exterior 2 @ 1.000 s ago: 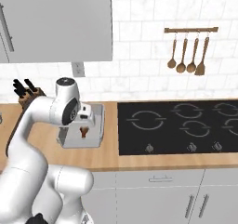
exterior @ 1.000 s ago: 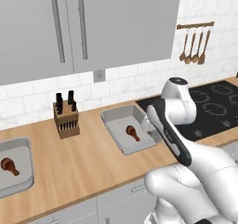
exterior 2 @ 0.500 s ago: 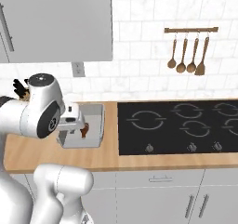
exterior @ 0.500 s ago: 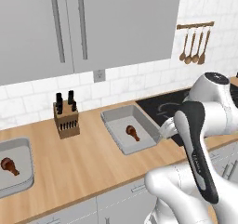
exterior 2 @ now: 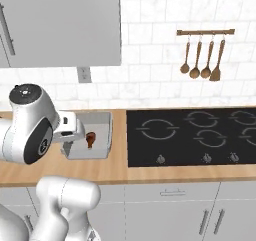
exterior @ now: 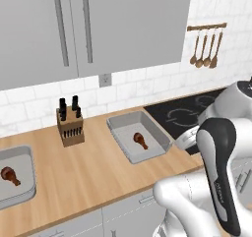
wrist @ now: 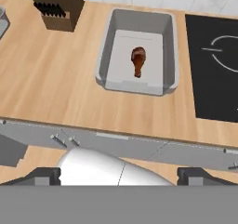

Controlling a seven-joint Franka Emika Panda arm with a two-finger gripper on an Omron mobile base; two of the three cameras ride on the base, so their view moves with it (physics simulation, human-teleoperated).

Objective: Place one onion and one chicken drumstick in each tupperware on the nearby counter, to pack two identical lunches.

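Chicken drumstick (wrist: 138,60) in unlabelled tupperware (wrist: 106,56) (no writing legible), jaws released.

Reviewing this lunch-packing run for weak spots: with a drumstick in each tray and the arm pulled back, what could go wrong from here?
1. Each tupperware holds a chicken drumstick and no onion; the onions are out of view, so finding them may mean driving the base.
2. The near tray sits close to the cooktop; an arm swing might nudge it.
3. An onion dropped by the open gripper could roll out over the low rim.
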